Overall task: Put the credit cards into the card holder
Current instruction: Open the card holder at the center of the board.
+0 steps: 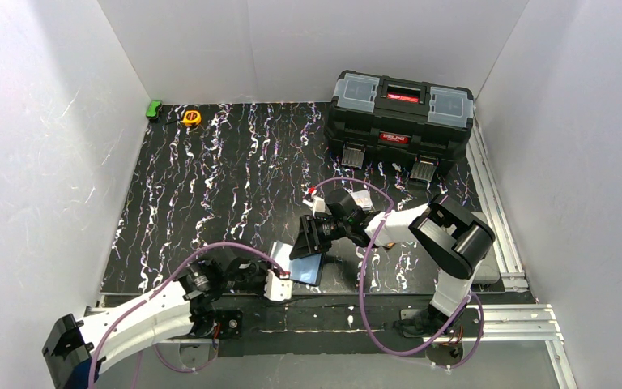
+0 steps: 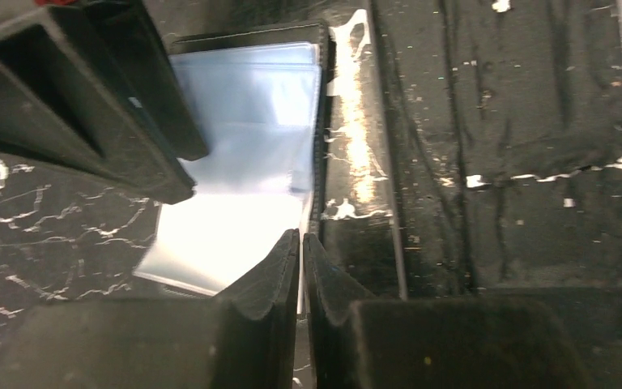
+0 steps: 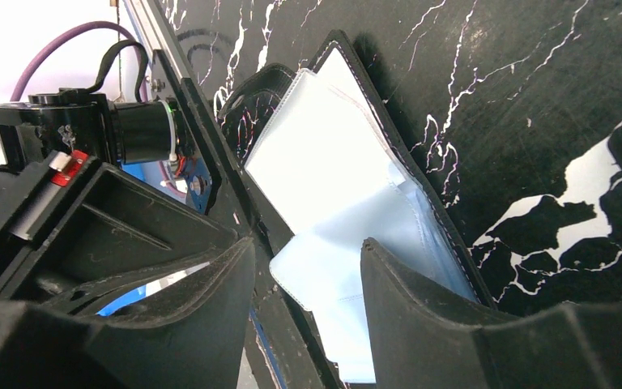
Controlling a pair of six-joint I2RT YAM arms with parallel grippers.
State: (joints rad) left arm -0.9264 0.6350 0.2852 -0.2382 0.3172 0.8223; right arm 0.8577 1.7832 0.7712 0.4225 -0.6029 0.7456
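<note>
The card holder [image 1: 312,267] lies open on the black, white-veined bench [image 1: 227,178], close to the near edge and between the two arms. Its bluish clear sleeves face up and fan out from the black cover. In the top view the opened holder spreads mostly sideways, its left part paler and lifted, its right part flat and darker blue. In the left wrist view the card holder [image 2: 243,121] has its long axis running up the picture, away from the camera, with the black cover edge along its right side.

The left gripper [image 1: 288,277] reaches in from the near left. In its own camera the left gripper [image 2: 301,239] has its fingers clenched almost together at the near corner of the sleeves, with a thin pale strip between them, so it is pinching the holder there.

The right gripper [image 1: 304,241] comes in from the right and sits over the far left part of the holder. In the right wrist view the right gripper [image 3: 308,251] has its fingers spread apart and grips nothing. The sleeves of the card holder [image 3: 324,162] rise between and beyond the two fingers, slanting from upper left to lower right.

The credit cards [image 1: 362,198] show only as a small silver-grey patch beyond the right wrist, partly hidden. A black toolbox [image 1: 401,117] stands at the far right.
</note>
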